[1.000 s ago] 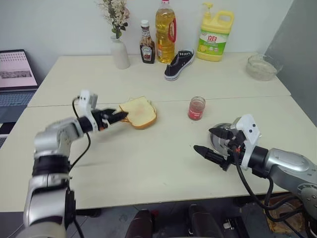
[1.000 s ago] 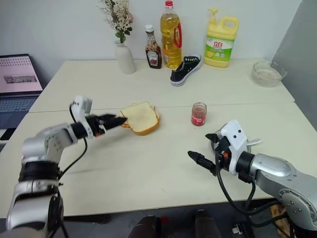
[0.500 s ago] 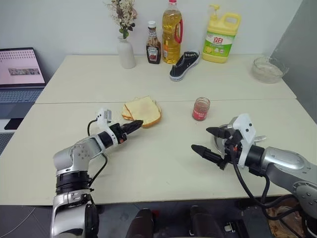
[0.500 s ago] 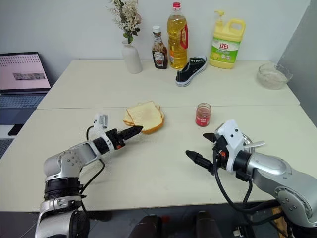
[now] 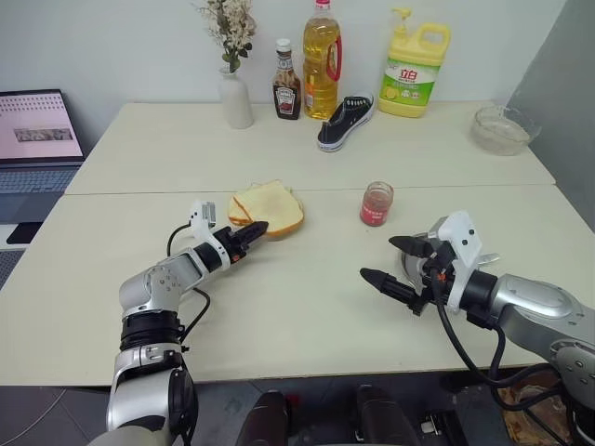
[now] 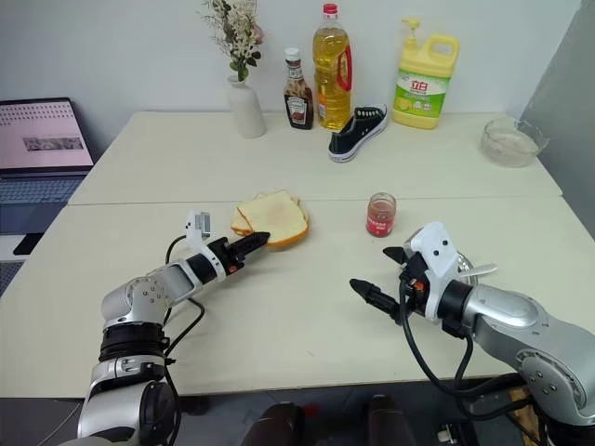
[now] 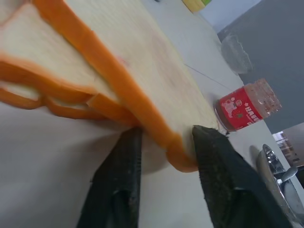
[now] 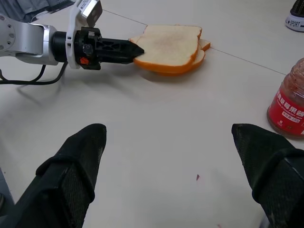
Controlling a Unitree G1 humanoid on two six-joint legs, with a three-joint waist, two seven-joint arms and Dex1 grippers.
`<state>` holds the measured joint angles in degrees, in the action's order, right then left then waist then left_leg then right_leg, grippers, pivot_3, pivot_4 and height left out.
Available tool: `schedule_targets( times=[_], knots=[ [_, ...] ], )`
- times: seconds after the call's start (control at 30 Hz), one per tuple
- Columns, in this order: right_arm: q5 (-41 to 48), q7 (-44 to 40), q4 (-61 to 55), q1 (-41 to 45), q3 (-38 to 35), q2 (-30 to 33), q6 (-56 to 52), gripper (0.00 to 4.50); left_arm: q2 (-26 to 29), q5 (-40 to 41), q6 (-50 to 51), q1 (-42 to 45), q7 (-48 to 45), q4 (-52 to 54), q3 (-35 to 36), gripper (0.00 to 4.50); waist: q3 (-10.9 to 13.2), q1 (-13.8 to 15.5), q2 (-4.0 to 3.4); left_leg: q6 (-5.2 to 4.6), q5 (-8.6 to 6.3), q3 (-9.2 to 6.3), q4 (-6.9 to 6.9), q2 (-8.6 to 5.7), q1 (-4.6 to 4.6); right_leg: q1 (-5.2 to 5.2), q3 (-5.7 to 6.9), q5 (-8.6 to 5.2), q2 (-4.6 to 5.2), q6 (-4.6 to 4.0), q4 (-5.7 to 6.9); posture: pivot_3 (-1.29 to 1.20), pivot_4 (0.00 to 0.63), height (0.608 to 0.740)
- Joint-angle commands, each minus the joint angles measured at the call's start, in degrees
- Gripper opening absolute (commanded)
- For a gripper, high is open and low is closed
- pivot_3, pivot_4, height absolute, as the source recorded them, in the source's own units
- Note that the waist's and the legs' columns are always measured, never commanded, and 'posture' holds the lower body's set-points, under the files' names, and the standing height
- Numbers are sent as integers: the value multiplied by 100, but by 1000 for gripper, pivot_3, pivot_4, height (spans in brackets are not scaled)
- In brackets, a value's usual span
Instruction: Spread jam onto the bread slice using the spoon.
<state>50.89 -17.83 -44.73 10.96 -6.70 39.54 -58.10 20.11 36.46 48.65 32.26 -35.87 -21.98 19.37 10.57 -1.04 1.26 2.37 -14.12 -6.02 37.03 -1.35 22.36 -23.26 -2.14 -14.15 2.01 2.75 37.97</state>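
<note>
My left gripper (image 5: 249,231) is pinching the near corner of the top pale golden-crusted bread slice (image 5: 271,206). My right gripper (image 5: 395,265) is hanging spread wide, just beside the red-jam glass jar (image 5: 374,203).

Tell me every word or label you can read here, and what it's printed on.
"SPORT": on the black shoe's sole edge.
"立白": on the yellow detergent jug's green label.
Sauce bottle label: too small to read.
Jam jar label: white print, blurred.
Laptop screen: unreadable.
</note>
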Motion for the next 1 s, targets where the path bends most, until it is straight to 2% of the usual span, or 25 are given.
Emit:
schedule_targets(
  times=[0.03,0.07,0.1,0.27,0.37,0.5,0.57,0.63,0.73,0.77,0.87,1.0],
  knots=[
    [105,36,-181,34,-132,3,51,4500,66,131,40,-15,-101,325,-12,393,0,-1,0,0,0,0,0,0,0,0,0,0,0,0,0,0,150,740],
    [104,40,-174,37,-128,3,55,4500,67,136,50,-28,-96,344,-5,115,0,-1,0,0,0,0,0,0,0,0,0,0,0,0,0,0,150,740],
    [102,41,-168,38,-123,5,59,4500,65,138,57,-35,-85,360,2,50,0,-1,0,0,0,0,0,0,0,0,0,0,0,0,0,0,150,740],
    [103,39,-156,57,-107,2,64,4500,51,163,105,-56,-21,455,28,50,0,-9,0,0,0,0,0,0,0,0,0,0,0,0,-1,0,150,740],
    [103,40,-156,57,-104,1,62,4500,60,381,549,-151,8,802,-2,50,0,-15,0,0,0,1,-1,1,0,0,0,0,0,0,-1,0,150,740],
    [95,42,-157,39,-110,4,64,4500,181,1168,1758,-616,-266,1885,-196,50,0,-54,0,0,0,1,-4,4,1,0,-2,-1,0,1,-4,0,150,740],
    [101,45,-162,29,-115,4,61,4500,385,1449,2201,-953,-491,2461,-465,50,0,-66,0,0,0,2,-7,6,1,-1,-4,-1,1,1,-5,0,150,740],
    [109,29,-179,-14,-129,17,63,4500,862,1555,2472,-1422,-875,3109,-984,50,0,-67,0,0,0,2,-8,6,-1,-2,-5,-1,1,1,-4,0,150,740],
    [110,11,-191,-68,-134,33,66,4500,1876,960,2050,-1849,-1592,3513,-2116,50,1,-76,-3,0,-1,9,-17,5,-10,-2,-10,-5,-3,-5,-4,0,150,740],
    [105,12,-186,-75,-122,29,70,4500,2008,733,1841,-1809,-1654,3353,-2335,50,1,-70,-4,0,-1,14,-20,5,-14,-2,-13,-7,-3,-9,-3,0,150,740],
    [96,16,-196,-105,-114,27,79,4500,2049,366,1410,-1569,-1709,2891,-2608,50,1,-27,-4,0,-1,12,-16,6,-21,4,-11,-31,-3,1,-2,0,150,740],
    [111,40,-223,-140,-142,21,73,4500,1814,121,1175,-1291,-1518,2617,-2644,50,1,-11,-4,-1,-1,15,-11,7,-18,7,-13,-43,4,-15,-7,0,150,740]
  ],
)
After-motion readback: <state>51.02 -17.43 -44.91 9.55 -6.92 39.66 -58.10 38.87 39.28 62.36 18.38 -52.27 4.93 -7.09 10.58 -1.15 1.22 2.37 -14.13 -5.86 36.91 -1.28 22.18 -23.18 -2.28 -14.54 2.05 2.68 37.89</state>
